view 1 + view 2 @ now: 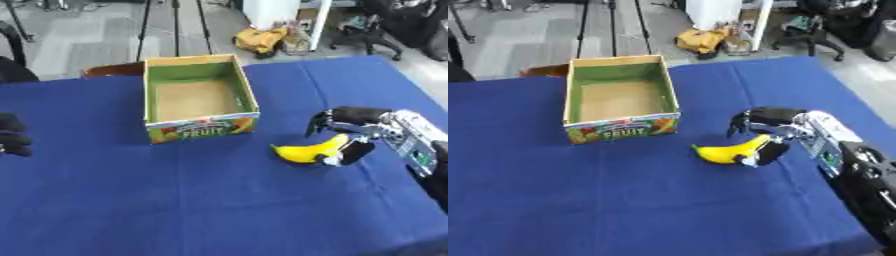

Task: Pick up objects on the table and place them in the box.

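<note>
A yellow banana (304, 151) lies on the blue table, to the right of and nearer than the box. My right hand (357, 131) comes in from the right. Its fingers (318, 121) arch over the banana's far side and its thumb (356, 151) sits against the near right end, so the hand is curled round that end. The open cardboard box (202, 127) has green inner walls and a "FRUIT" label on its front, and nothing shows inside. My left hand (11, 136) appears only as a dark shape at the left edge of the left eye view.
The blue cloth (201, 200) covers the whole table. A brown chair back (112, 69) stands just behind the box. On the floor beyond the far edge are a yellow bag (260, 39), tripod legs and a black office chair (385, 25).
</note>
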